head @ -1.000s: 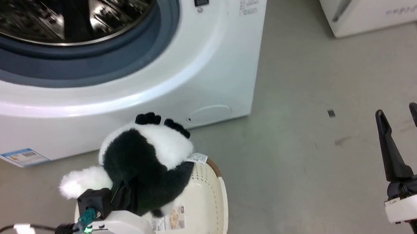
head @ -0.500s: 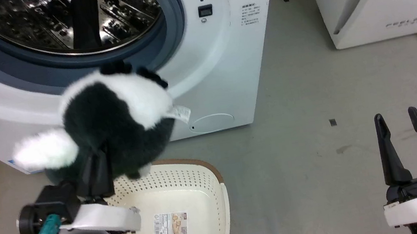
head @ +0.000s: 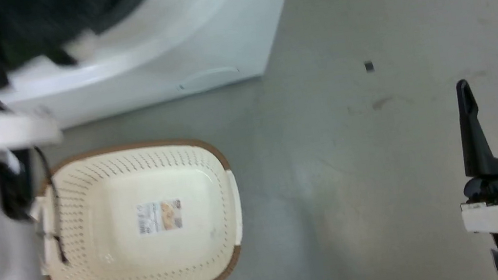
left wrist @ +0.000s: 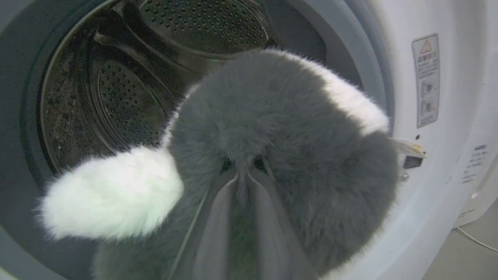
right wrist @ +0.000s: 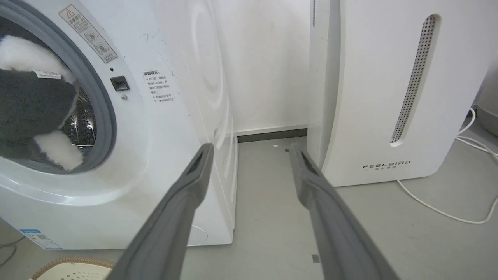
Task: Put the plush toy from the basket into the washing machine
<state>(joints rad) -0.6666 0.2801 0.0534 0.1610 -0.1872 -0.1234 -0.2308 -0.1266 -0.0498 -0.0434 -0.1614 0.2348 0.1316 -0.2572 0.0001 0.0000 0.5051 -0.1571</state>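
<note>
Two risks are foreseen: the plush toy (left wrist: 280,128), clamped by its fur in the left gripper (left wrist: 242,179) and held at the mouth of the washing machine (right wrist: 167,128), could be snagged on the grey door seal (right wrist: 106,120) if pushed in off-centre, or dropped to the floor (head: 333,172) near the empty basket (head: 132,149) if released before the drum (left wrist: 116,109) is reached. The right gripper (head: 484,80) is held with its fingers apart and empty, well away

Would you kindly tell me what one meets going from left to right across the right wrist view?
Fluffy black-and-white panda plush toy → white front of the large front-loading washing machine → white FEELBIRD-marked appliance → thin white cable on the floor.
</note>
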